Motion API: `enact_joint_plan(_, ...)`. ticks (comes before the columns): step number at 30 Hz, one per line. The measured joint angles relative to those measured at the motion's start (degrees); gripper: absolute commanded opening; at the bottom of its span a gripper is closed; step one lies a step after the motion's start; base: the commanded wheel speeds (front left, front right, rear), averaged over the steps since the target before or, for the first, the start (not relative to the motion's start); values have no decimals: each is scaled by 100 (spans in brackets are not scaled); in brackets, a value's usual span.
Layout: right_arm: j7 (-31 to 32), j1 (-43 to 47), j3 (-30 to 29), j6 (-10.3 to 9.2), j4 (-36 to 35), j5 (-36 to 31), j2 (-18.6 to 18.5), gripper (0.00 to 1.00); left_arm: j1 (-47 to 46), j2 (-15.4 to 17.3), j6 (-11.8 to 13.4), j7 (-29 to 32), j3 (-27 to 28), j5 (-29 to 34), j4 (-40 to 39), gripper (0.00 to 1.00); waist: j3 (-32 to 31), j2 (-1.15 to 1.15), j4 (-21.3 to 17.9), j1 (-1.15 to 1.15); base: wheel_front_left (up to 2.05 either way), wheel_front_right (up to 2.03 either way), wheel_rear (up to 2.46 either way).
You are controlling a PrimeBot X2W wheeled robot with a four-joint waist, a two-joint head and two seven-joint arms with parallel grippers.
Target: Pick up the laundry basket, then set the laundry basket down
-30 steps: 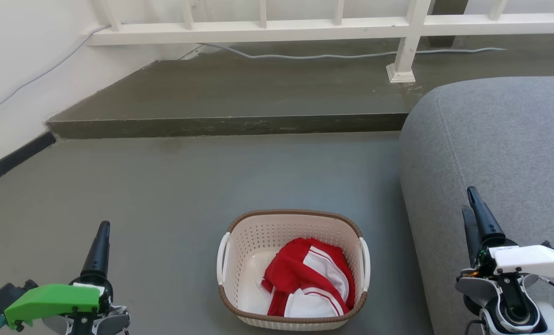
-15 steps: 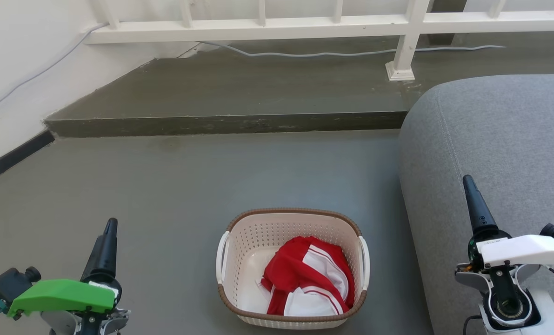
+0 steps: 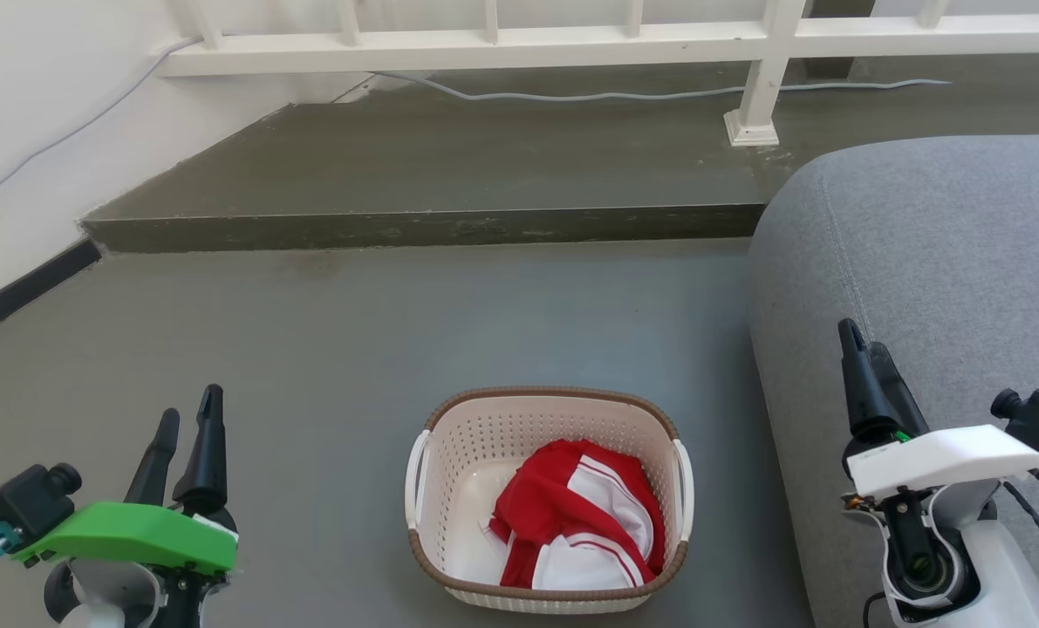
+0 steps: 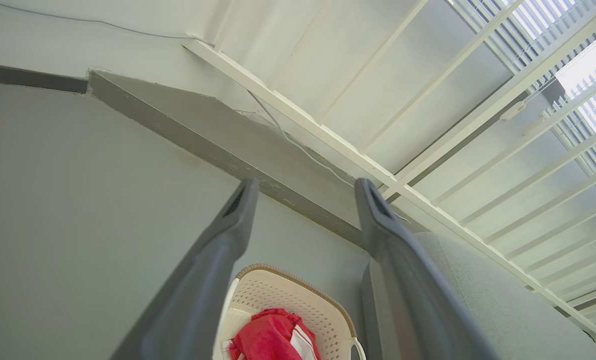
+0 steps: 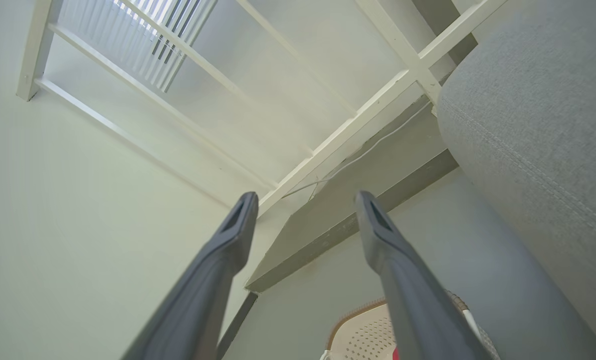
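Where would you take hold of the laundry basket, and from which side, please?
Probably by the two white handles of the laundry basket: left gripper onto the left handle from the left, right gripper onto the right handle from the sofa side. They bow out from the side walls, and the basket stands upright between the two open grippers.

Your left gripper (image 4: 305,189), fingers spread apart, hangs clear of the laundry basket (image 4: 282,300); a red garment (image 4: 265,341) lies inside the basket.
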Motion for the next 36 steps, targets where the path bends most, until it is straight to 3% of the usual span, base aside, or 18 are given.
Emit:
enact_joint_plan(14,-309,-24,370,-332,-210,-1441,2,100,1,-7,91,-304,-188,1315,-110,100,46,0,-8,0,0,0,0)
enact_joint_plan(36,-762,-20,781,-649,-277,-3225,7,100,2,-15,88,-749,-282,3091,-223,100,20,0,-62,0,0,0,0)
